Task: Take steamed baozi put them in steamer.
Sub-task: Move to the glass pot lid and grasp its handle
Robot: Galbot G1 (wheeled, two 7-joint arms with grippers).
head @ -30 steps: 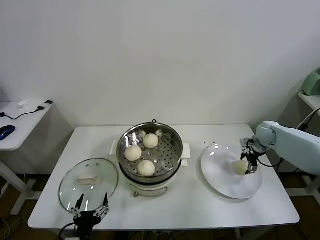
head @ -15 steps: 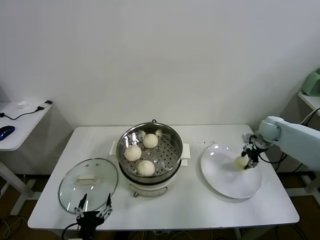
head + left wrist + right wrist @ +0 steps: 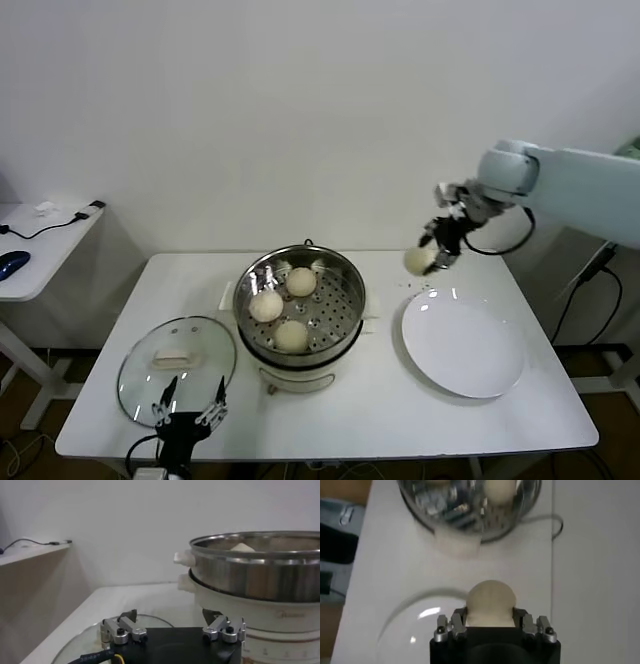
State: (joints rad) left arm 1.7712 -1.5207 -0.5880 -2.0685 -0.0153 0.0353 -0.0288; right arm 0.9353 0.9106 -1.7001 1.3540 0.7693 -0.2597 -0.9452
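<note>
3 baozi (image 3: 290, 336) sit in steamer (image 3: 345, 320), frame center. We see 4th baozi (image 3: 418, 260) clamped in right gripper (image 3: 432, 256), airborne right of center, above tabletop (image 3: 400, 420) btwn steamer and plate (image 3: 463, 345). Left gripper (image 3: 188, 415) spread wide, lower left, near glass lid (image 3: 140, 375).

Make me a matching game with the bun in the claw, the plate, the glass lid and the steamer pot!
Things:
1. bun in the right gripper
2. white plate
3. glass lid
4. steamer

States:
A. holds three buns
B. up in the air
C. bare, nothing on it
D. flat on the table by the open left gripper

Pairs: 1-B, 2-C, 3-D, 4-A
</note>
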